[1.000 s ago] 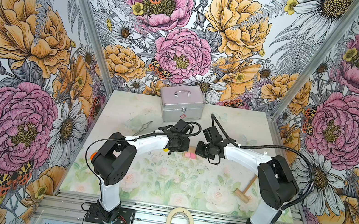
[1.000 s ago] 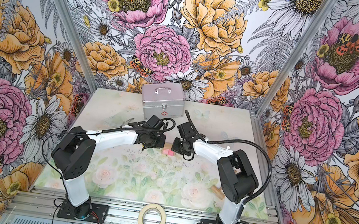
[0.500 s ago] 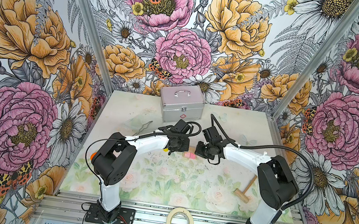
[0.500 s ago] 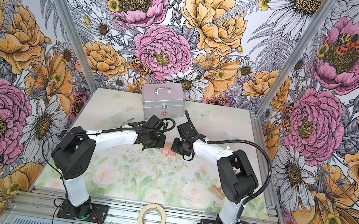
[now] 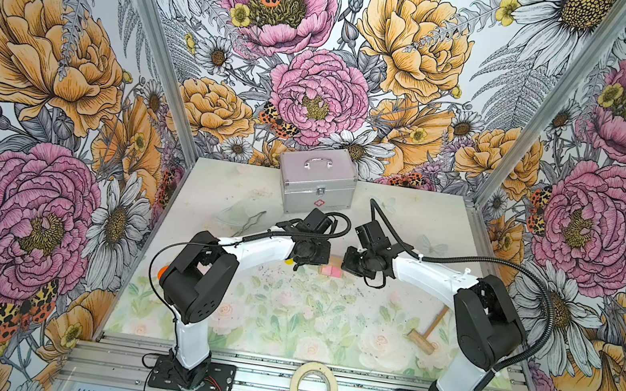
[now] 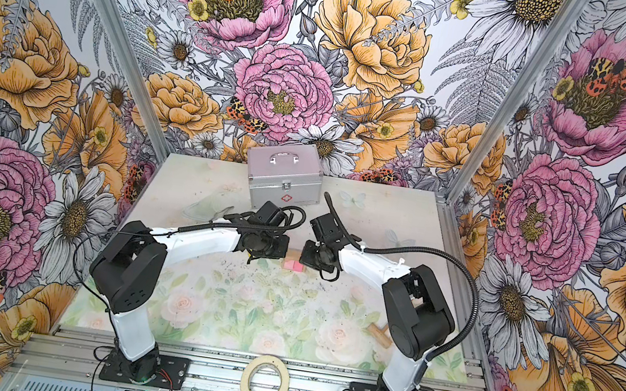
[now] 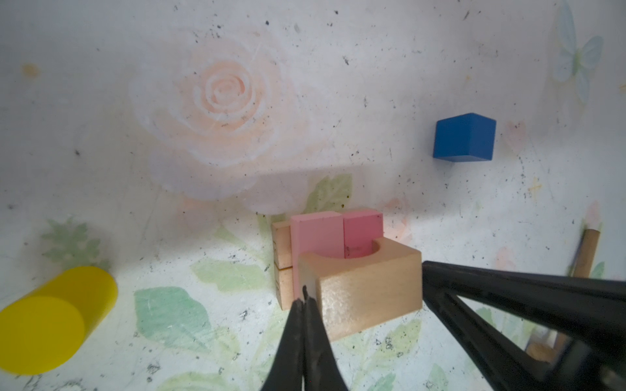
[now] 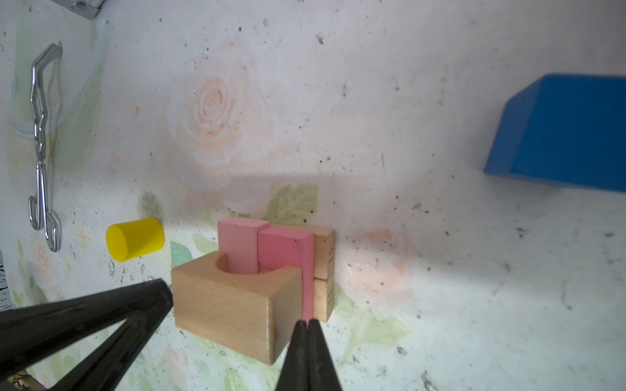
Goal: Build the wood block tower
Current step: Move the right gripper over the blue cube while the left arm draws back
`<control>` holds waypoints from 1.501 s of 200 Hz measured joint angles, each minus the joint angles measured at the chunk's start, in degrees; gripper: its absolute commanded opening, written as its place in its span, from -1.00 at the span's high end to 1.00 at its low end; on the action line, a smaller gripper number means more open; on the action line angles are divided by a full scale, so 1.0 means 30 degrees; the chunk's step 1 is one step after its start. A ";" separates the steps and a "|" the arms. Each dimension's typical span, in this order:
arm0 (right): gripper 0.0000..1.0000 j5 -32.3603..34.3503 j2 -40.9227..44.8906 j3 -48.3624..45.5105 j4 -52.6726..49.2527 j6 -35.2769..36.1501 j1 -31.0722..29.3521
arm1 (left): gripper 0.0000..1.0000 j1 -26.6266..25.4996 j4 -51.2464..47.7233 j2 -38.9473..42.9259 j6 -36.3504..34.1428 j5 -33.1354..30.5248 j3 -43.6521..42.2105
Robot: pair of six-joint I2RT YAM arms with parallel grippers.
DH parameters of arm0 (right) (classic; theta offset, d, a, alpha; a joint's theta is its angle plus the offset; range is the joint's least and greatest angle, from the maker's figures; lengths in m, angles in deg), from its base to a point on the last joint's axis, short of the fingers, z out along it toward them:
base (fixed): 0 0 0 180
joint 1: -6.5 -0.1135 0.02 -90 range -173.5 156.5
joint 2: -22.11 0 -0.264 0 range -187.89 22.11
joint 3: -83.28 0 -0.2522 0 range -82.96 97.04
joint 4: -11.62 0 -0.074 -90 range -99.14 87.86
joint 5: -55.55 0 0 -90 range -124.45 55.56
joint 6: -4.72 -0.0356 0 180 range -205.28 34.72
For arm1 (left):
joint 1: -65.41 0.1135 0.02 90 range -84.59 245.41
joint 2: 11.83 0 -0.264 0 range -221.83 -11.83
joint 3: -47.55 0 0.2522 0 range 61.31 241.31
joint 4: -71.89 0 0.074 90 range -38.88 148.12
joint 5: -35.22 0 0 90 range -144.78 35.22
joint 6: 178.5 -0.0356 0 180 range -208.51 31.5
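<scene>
Little has moved since the earlier top views: the left arm is in the same pose, the right elbow has swung a little outward, wrists meeting in front of the silver case, and no block has been displaced.

Landmark: the notched tan block.

- Left gripper: fingers pressed together, holding nothing, tip against one end corner of the notched block.
- Right gripper: fingers likewise together and empty, tip at the opposite end.
- The block's long axis runs from one tip to the other, so it is pinched endwise between two closed grippers. Neither arm is nearer.
- The stack sits between the two wrists in both top views. The pink bricks show there, with tan wood just behind.

Appearance:
- The notched block is plain wood with a half-round cut in its far long side. It seems to rest on the near end of the two pink bricks.
- The pink bricks lie side by side, running crosswise away from the notched block.
- Beneath them are two tan bricks with a seam between. I cannot tell whether the notched block overhangs.

Loose pieces:
- The yellow cylinder stands upright, well off the block's left-gripper end.
- The blue block lies off the right-gripper end, beyond the pink bricks.

Judgement: this is a squaring nudge on the notched block. After that, the left arm is better placed for the cylinder and the right for the blue block. An uneven push could slide the pink layer.
</scene>
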 measured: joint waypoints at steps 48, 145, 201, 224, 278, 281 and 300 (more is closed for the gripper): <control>1.00 0.0197 0.0707 -0.0182 -0.0073 0.0022 0.0393 | 0.89 0.0000 0.0000 0.0000 -0.0007 0.0000 0.0000; 0.55 0.4262 0.2186 0.1945 -0.4036 0.1486 0.1982 | 0.78 0.2178 -0.0007 0.3308 -0.0546 -0.0313 -0.1399; 0.03 0.5697 -0.1129 0.5180 -0.5982 0.2506 0.2069 | 0.61 0.3206 -0.0036 0.7016 -0.1027 -0.0408 -0.2550; -0.05 0.5974 -0.2550 0.6288 -0.6637 0.2718 0.2076 | 0.58 0.3453 -0.0051 0.8036 -0.1122 -0.0437 -0.2892; -0.14 0.6113 -0.4401 0.7963 -0.7490 0.3104 0.2142 | 0.56 0.3985 -0.0168 0.8801 -0.1253 -0.0437 -0.3388; -0.14 0.6105 -0.4473 0.8014 -0.7533 0.3104 0.2142 | 0.56 0.4007 -0.0160 0.8808 -0.1260 -0.0437 -0.3410; -0.15 0.6105 -0.4750 0.8145 -0.7679 0.3169 0.2273 | 0.56 0.4095 -0.0175 0.8816 -0.1282 -0.0430 -0.3585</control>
